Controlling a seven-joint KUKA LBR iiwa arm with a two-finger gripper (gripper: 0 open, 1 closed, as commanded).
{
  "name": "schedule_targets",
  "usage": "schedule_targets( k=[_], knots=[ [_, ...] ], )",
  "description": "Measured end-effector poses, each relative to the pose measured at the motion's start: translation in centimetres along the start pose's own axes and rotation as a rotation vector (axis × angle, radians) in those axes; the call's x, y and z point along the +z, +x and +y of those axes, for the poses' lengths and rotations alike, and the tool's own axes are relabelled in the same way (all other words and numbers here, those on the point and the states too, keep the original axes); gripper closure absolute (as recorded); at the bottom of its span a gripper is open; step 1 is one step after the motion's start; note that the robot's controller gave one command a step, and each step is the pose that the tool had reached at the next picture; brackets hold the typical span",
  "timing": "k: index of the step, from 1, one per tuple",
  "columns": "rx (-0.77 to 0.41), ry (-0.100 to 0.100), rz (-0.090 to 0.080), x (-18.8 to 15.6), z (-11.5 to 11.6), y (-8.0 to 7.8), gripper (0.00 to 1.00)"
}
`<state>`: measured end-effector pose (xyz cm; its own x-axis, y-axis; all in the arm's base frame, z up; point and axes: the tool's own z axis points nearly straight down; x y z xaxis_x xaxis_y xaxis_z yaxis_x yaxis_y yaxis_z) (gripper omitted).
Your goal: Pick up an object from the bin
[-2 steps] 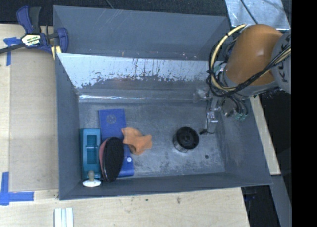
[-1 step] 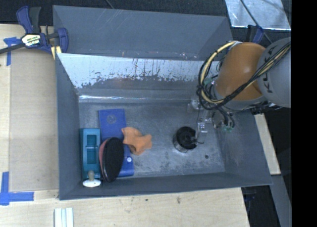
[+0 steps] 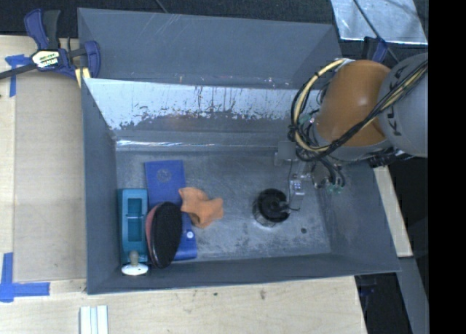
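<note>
My gripper point(image 3: 296, 188) hangs low at the right of the bin floor, under the orange wrist cover. Just left of and below its tip lies a small black round thing point(image 3: 271, 206), like a knob or cap, touching or nearly touching the tip. A tan-orange lumpy piece point(image 3: 201, 206) rests further left, in the middle of the floor.
At the left of the floor lie a flat blue card point(image 3: 164, 177), a teal oblong tool with a white knob point(image 3: 133, 228), and a black oval brush with a red rim point(image 3: 164, 233) over a blue piece. The bin's right wall stands close behind the gripper.
</note>
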<state>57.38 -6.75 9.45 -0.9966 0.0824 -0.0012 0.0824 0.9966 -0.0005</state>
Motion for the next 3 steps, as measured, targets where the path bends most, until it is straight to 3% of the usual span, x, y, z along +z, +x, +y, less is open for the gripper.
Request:
schedule_targets(
  k=[1, 2, 3],
  knots=[
    [0.068, -0.001, -0.001, -0.6, 0.7, 2.5, 0.00],
    [0.110, -0.001, 0.009, 2.2, 0.8, 3.2, 0.00],
    [0.063, 0.000, 0.002, 2.1, 1.5, 2.8, 1.00]
  ],
)
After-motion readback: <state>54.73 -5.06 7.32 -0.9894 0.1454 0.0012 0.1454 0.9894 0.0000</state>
